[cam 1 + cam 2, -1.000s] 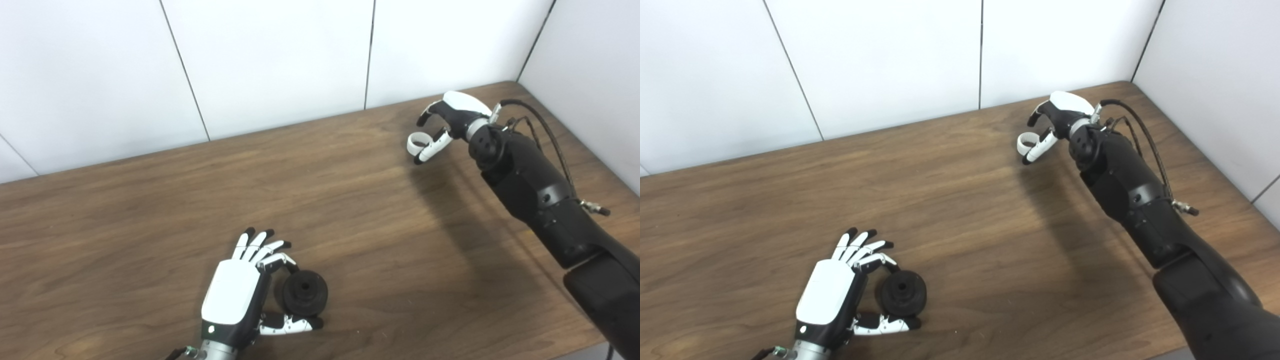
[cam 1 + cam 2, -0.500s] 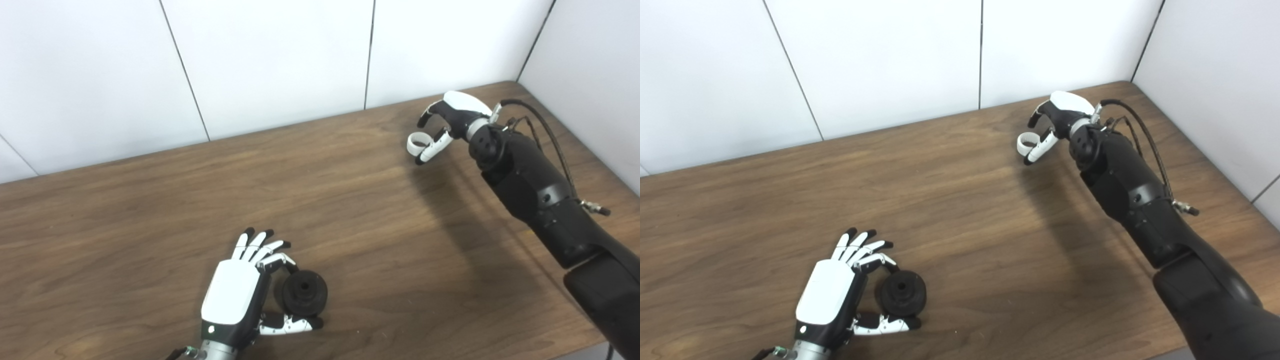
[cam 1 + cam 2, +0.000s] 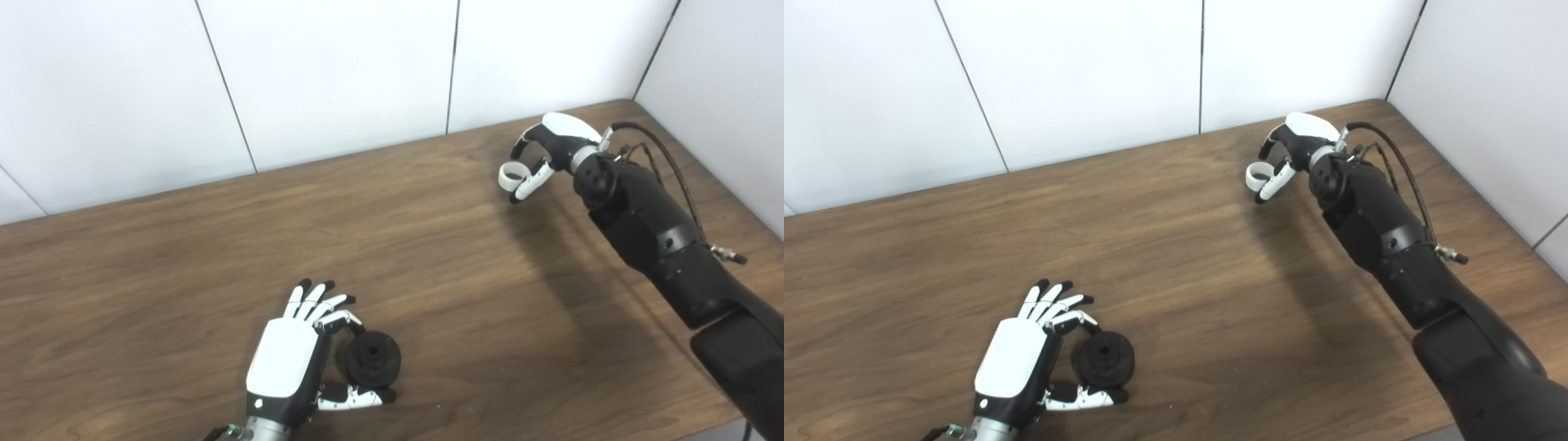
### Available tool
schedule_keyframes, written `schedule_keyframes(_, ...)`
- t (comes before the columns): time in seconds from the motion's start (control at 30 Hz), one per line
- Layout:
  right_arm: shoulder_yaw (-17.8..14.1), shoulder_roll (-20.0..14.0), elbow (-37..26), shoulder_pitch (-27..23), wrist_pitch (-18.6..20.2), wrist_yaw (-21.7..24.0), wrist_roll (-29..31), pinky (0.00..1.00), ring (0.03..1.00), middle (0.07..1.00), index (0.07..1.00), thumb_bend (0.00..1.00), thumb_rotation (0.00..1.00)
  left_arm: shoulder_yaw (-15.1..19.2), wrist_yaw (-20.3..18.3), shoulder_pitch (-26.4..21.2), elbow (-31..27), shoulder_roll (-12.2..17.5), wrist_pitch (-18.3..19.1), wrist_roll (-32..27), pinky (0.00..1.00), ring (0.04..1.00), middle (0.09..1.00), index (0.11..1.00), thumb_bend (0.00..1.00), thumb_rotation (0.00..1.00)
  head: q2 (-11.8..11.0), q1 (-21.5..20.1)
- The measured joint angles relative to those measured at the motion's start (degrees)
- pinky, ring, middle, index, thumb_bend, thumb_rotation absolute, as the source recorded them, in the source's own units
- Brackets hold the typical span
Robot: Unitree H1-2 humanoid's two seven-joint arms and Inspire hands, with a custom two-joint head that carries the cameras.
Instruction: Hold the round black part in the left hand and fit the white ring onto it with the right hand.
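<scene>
Left eye view. Your left robot hand [image 3: 288,361] lies palm down on the wooden counter [image 3: 184,257] near its front edge, with the round black part [image 3: 372,359] on the counter just to its right. One finger curls to the part's top edge and the thumb reaches under its lower side; you cannot tell whether that grip is firm. Your right robot hand [image 3: 545,150] hovers far off at the counter's back right, the white ring [image 3: 509,174] resting on the counter between its open thumb and fingers.

Right eye view. Same items: black part [image 3: 1105,359] beside your left robot hand [image 3: 1020,361], cupped loosely; white ring [image 3: 1255,174] on the counter at your right robot hand's open fingers, well apart from the part.
</scene>
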Motion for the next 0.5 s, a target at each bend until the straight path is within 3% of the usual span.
schedule_keyframes(0.5, 0.8, 0.0, 0.0, 0.0, 0.0, 0.0, -0.2, 0.96, 0.959, 0.903, 0.654, 0.81, 0.17, 0.0, 0.0, 0.0, 0.0, 0.0, 0.3, 0.0, 1.0, 0.923, 0.805, 0.485, 0.52, 0.06, 0.2, 0.0)
